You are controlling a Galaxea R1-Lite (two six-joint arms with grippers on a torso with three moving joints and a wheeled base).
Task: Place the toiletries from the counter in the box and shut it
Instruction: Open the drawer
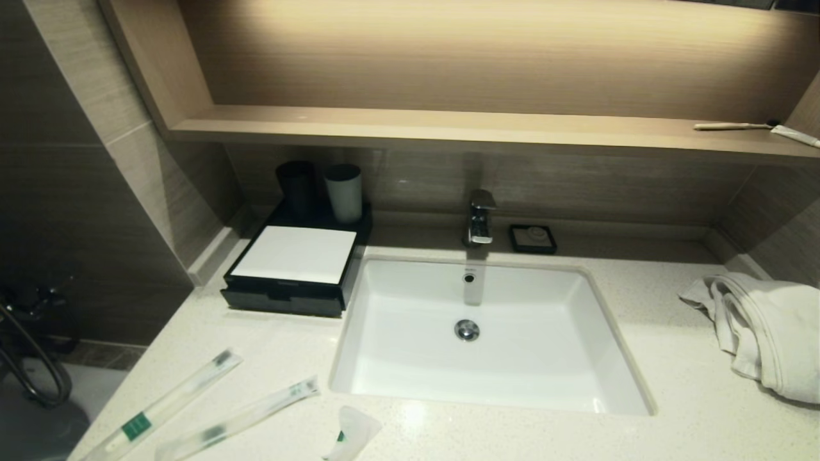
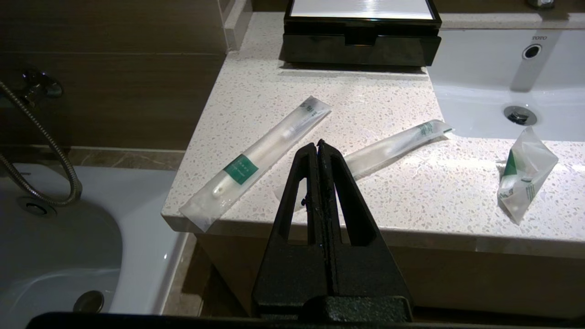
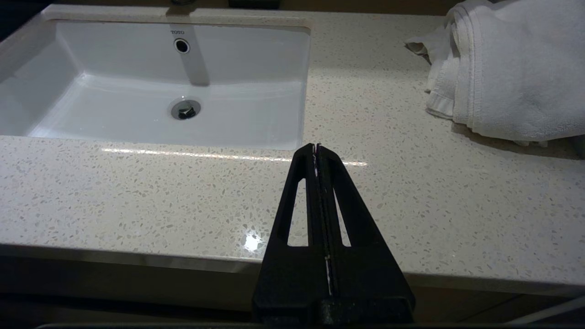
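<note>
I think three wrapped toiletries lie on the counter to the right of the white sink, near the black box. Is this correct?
Not quite. The three clear-wrapped toiletries lie on the speckled stone counter to the left of the white sink, in front of the black box with the white lid. The head view shows it.

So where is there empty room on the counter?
Bare counter lies between the sink and the towel, and between the black box and the packets. It is crowded at the front left: two long packets and a small sachet.
</note>
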